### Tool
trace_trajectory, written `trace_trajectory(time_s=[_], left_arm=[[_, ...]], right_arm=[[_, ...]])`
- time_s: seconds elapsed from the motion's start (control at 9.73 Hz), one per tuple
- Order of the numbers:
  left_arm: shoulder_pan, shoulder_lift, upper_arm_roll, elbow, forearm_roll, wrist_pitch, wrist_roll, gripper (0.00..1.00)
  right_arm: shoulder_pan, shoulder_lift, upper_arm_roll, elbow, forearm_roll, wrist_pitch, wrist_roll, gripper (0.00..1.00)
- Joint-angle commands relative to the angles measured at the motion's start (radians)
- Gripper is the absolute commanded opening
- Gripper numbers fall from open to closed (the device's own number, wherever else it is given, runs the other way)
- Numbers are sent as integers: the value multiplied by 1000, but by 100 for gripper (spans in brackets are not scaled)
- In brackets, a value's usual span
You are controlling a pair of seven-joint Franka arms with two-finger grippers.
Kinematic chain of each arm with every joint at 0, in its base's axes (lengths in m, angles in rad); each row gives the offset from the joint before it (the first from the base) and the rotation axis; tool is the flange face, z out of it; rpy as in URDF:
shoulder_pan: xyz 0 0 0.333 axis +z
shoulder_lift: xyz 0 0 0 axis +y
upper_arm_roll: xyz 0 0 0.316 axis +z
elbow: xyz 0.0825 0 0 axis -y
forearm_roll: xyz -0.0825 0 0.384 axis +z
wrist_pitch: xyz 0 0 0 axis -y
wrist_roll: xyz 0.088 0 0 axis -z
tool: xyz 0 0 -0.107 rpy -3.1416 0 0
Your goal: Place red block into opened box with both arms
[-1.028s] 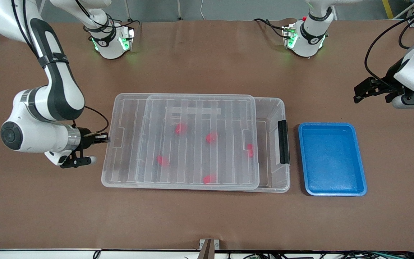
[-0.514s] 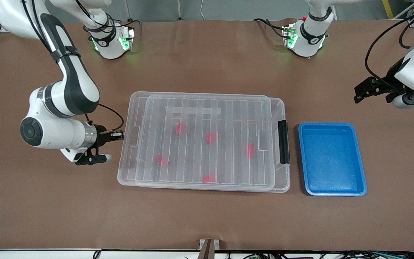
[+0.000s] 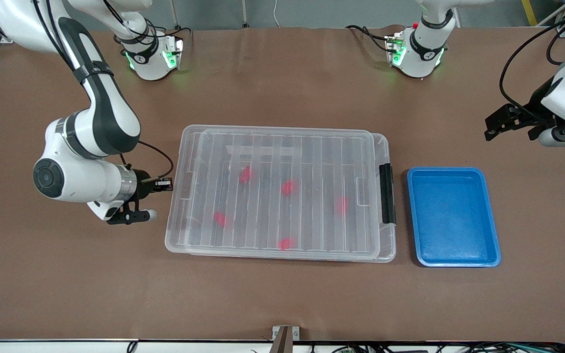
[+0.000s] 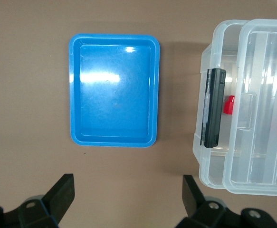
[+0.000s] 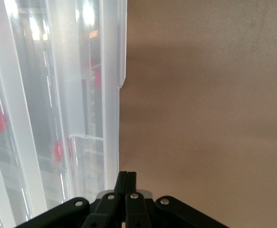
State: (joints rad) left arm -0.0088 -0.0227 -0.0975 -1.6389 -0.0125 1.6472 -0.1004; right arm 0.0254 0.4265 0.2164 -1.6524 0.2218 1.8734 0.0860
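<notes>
**Lid pushed nearly shut; blocks already inside**

Since a second ago the ribbed lid (image 3: 282, 189) has slid toward the left arm's end and now covers almost the whole box (image 3: 388, 255); the right arm followed it in; right end effector (image 3: 165, 185) sits pinched shut, holding nothing, tip against the lid's edge at the right arm's end; left end effector (image 4: 126, 194) waits spread wide and empty, up over bare surface (image 3: 282, 304) beside the blue tray (image 3: 454, 216).

Progress, as I read it: placing looks done; five red blocks show through the lid, e.g. one red block (image 3: 246, 174) on the box floor; blue tray is bare; what's left is seating the lid the last bit; a narrow strip by the black handle (image 3: 386, 193) is still uncovered.

Hard to tell: blocks are blurred by the ribs, so shape and exact count are uncertain; whether the lid is latched or just resting; real contact at the right tip is not clear.
</notes>
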Motion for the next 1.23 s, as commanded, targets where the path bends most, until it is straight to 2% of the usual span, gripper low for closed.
trace_trajectory(time_s=[0.0, 0.1, 0.31, 0.51, 0.62, 0.93, 1.13], left_arm=[[1, 29, 1, -3, -12, -1, -2, 100], [1, 29, 1, -2, -11, -1, -4, 100], [1, 29, -2, -2, -11, -1, -2, 100], [1, 30, 1, -1, -7, -1, -2, 100], [-3, 32, -2, -1, -4, -1, -2, 100], [-3, 38, -2, 11, -4, -1, -4, 100], [-3, 40, -4, 13, -3, -1, -4, 100]], right_arm=[[-21, 8, 6, 55, 19, -26, 11, 47], [-28, -9, -3, 80, 4, -86, 15, 99], [-27, -142, -102, 76, -114, -109, 35, 100], [-30, -257, -211, 75, -150, -138, 41, 100], [-33, -316, -225, 74, -214, -160, 50, 100], [-35, -451, -313, 83, -234, -301, -20, 100], [-42, -468, -345, 104, -240, -346, -40, 100]])
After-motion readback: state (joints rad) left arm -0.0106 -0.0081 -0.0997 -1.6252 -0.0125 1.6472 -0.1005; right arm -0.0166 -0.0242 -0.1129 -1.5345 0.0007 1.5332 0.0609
